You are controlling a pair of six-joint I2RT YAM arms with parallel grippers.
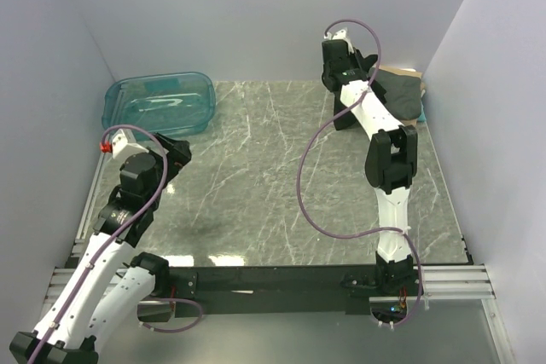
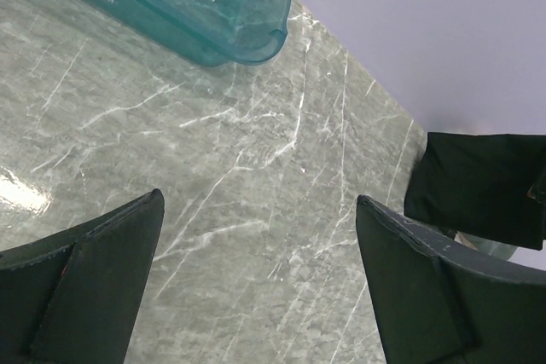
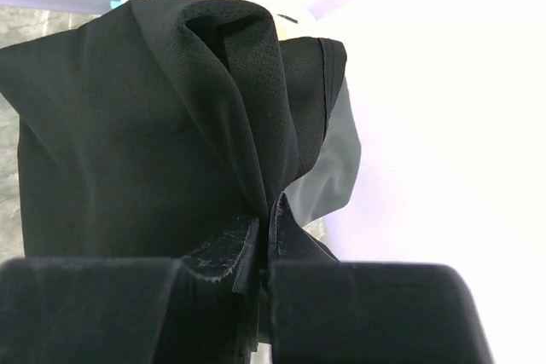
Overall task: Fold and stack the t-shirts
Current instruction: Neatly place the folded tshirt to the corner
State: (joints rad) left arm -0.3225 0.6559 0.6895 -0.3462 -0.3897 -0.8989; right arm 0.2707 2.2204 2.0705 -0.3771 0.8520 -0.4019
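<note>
1. Right gripper (image 3: 266, 232) pinches a fold of the black t-shirt (image 3: 128, 125) at the shirt pile (image 1: 399, 91), along the far edge, well right of the teal bin (image 1: 159, 103).
2. Left gripper (image 2: 260, 253) hangs spread wide, just nearer than the bin.
3. Grey marble tabletop (image 1: 247, 185) runs between bin and pile; pale walls (image 1: 256, 14) close three sides.

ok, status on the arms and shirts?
Right gripper shut on black t-shirt at far right corner. Left gripper open above table. Teal bin far left, not in the way.

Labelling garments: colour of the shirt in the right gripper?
Black t-shirt; right wrist view shows it best.
</note>
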